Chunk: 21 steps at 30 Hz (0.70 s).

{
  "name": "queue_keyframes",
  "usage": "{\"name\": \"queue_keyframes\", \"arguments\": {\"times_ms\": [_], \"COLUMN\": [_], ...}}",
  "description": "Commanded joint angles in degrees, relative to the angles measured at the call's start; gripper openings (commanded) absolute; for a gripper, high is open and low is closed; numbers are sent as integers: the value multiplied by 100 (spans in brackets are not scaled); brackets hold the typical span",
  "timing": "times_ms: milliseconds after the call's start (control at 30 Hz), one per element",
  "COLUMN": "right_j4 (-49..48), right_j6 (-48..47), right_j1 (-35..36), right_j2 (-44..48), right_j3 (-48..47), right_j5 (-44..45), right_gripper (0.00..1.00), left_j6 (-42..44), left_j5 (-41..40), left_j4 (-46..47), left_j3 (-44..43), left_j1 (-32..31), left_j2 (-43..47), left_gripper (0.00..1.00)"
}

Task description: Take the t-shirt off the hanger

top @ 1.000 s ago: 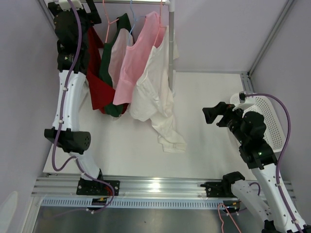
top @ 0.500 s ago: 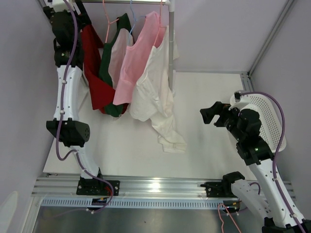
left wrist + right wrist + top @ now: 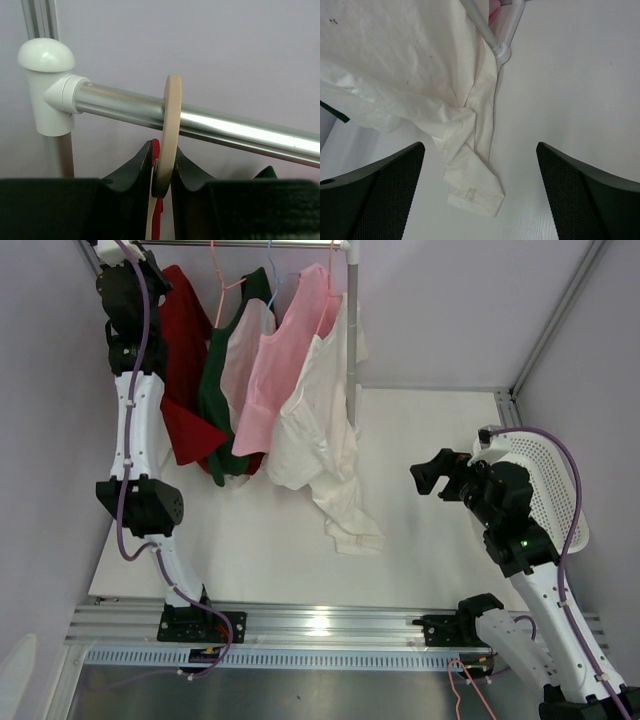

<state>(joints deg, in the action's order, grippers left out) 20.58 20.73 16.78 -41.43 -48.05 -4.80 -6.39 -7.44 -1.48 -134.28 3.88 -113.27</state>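
The left claw (image 3: 162, 182) is pinching the neck of the beige hanger (image 3: 170, 125) just under the silver rail (image 3: 240, 127) — its hook is sitting over that rail, and the red t-shirt (image 3: 180, 360) is hanging below at the rack's left end. The right claw (image 3: 432, 476) is hovering wide open above the counter (image 3: 430, 430), near a trailing white garment (image 3: 395, 65).

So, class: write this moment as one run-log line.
left gripper: shut on hanger hook at rail | right gripper: open, empty, above table | red t-shirt: not yet removed
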Motion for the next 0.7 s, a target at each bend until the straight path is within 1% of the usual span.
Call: {"name": "queue_keyframes", "arguments": {"times_ms": [0,33,67,133,167,400,533,667], "right_j4": [-238,-238,-238,-238,-230,-230,-230,-212], "right_j6": [-78,-69,-78,-78,-78,-69,-69,-69], "right_j1": [27,28,28,28,28,28,28,28], "right_j2": [-5,-5,-5,3,3,-5,12,47], "right_j3": [6,6,6,15,15,24,33,59], "right_j5": [67,67,67,58,49,-4,-30,-48], "right_gripper": [100,100,99,100,99,99,99,100], "left_j6": [-196,-196,-196,-204,-231,-301,-354,-380], "left_j5": [339,383,427,507,516,700,955,973], "left_j4": [385,411,446,429,385,455,525,561], "left_j3": [-283,-283,-309,-475,-529,-485,-503,-582], "left_j1": [34,34,34,34,34,51,51,43], "left_j2": [16,33,33,7,-2,112,235,454], "left_gripper": [24,24,19,3,1,1,1,1]}}
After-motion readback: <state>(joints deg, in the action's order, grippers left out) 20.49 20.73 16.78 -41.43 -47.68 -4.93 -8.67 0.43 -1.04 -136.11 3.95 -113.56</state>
